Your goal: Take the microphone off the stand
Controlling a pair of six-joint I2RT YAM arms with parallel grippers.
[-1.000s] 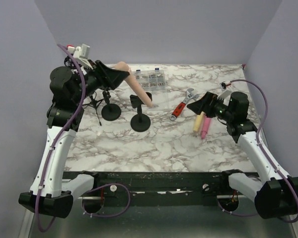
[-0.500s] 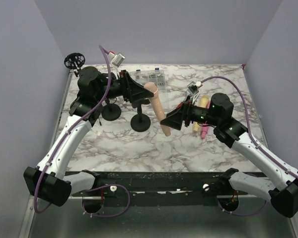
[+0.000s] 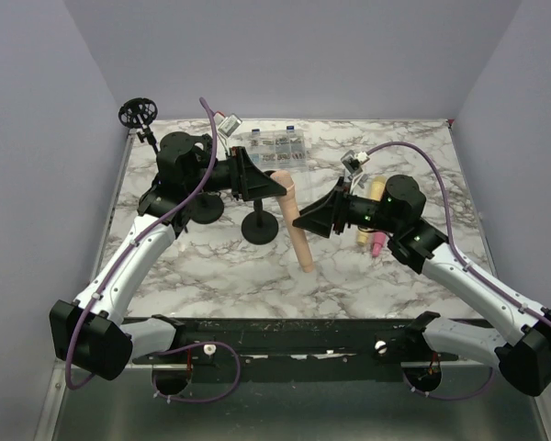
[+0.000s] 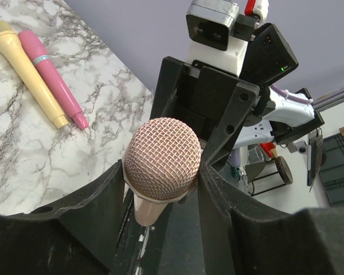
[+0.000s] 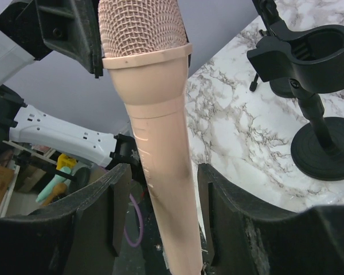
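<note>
Peach-coloured plastic microphone with a mesh head hangs tilted in the air, head up, already out of the black round-based stand, whose clip sits empty close by. The left gripper pinches the mesh head. The right gripper has its jaws either side of the handle; whether they press on it I cannot tell. If the left lets go before that second hold is firm, the smooth handle could slip onto the marble table — or knock the stand.

Plain lavender walls, marble tabletop
</note>
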